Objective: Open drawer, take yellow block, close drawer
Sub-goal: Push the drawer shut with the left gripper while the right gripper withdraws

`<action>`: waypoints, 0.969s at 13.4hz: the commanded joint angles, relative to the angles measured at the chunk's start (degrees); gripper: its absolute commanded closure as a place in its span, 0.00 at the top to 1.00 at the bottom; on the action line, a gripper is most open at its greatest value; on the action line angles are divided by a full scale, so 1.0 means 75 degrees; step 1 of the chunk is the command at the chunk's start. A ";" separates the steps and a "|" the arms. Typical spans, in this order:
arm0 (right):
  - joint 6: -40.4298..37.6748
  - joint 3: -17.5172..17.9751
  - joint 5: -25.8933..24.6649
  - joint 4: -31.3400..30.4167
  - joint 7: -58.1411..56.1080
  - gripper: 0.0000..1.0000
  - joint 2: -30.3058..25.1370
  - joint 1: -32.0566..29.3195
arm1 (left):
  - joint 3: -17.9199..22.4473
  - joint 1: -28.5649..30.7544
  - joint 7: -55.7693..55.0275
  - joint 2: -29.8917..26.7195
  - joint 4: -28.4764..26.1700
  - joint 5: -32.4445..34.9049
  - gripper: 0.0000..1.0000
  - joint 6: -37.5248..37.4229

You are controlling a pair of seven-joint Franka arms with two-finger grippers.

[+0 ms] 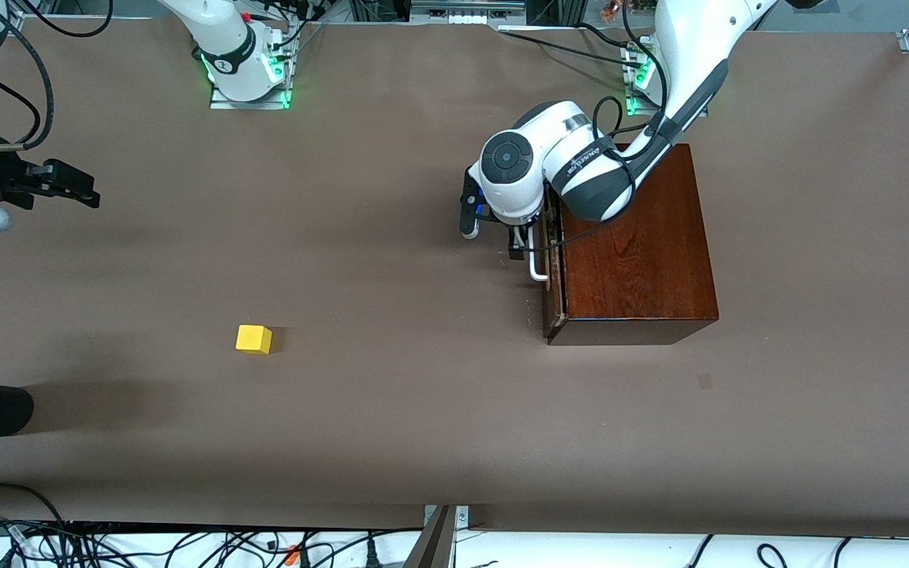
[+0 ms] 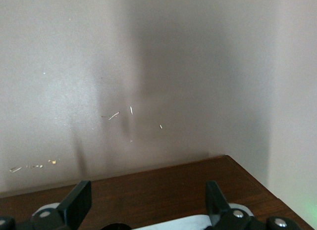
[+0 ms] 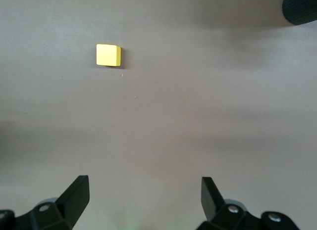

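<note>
While the brown surface stretches wide between two arms, the mahogany box sits toward the left arm's end, its drawer looking nearly or fully shut, the white handle facing the right arm's end. The left gripper is down at that handle, fingers spread apart and grasping nothing, the box top visible between them in the left wrist view. The right gripper waits released over bare surface at its own end. The yellow block lies out in the open, well apart from the box and nearer the front camera. Judged from here, finishing calls for a straight, level push on the drawer front, then a clean retreat.
</note>
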 commanded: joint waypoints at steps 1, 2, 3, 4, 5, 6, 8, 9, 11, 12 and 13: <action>0.0063 0.0167 -0.0120 -0.0206 0.0092 1.00 -0.0222 -0.0162 | 0.0254 0.0374 0.0463 -0.0353 0.0018 0.0439 1.00 -0.0048; 0.0063 0.0178 -0.0132 -0.0194 0.0103 1.00 -0.0222 -0.0151 | 0.0265 0.0374 0.0452 -0.0330 0.0018 0.0439 1.00 -0.0048; 0.0075 0.0213 -0.0144 -0.0194 0.0231 1.00 -0.0222 -0.0174 | 0.0265 0.0385 0.0452 -0.0330 0.0018 0.0451 1.00 -0.0048; 0.0052 0.0341 -0.0179 -0.0194 0.0302 1.00 -0.0234 -0.0220 | 0.0254 0.0397 0.0440 -0.0342 0.0030 0.0439 1.00 -0.0048; 0.0052 0.0516 -0.0179 -0.0194 0.0303 1.00 -0.0234 -0.0453 | 0.0242 0.0397 0.0440 -0.0342 0.0030 0.0439 1.00 -0.0048; 0.0063 0.0773 -0.0191 -0.0183 0.0303 1.00 -0.0246 -0.0641 | 0.0219 0.0397 0.0394 -0.0342 0.0041 0.0428 1.00 -0.0024; 0.0063 0.0788 -0.0191 -0.0182 0.0303 1.00 -0.0246 -0.0643 | 0.0114 0.0327 0.0242 -0.0353 0.0088 0.0252 1.00 0.0057; 0.0075 0.0788 -0.0191 -0.0182 0.0303 1.00 -0.0246 -0.0643 | 0.0032 0.0281 0.0067 -0.0353 0.0158 0.0112 1.00 0.0058; 0.0087 0.0788 -0.0226 -0.0171 0.0291 1.00 -0.0246 -0.0643 | -0.0343 0.0292 -0.0588 -0.0365 0.0182 -0.0135 1.00 0.0069; 0.0087 0.0788 -0.0237 -0.0171 0.0279 1.00 -0.0246 -0.0643 | -0.0495 0.0303 -0.0905 -0.0377 0.0205 -0.0158 1.00 0.0058; 0.0087 0.0788 -0.0238 -0.0171 0.0279 1.00 -0.0234 -0.0643 | -0.0694 0.0373 -0.1209 -0.0377 0.0287 -0.0170 1.00 0.0035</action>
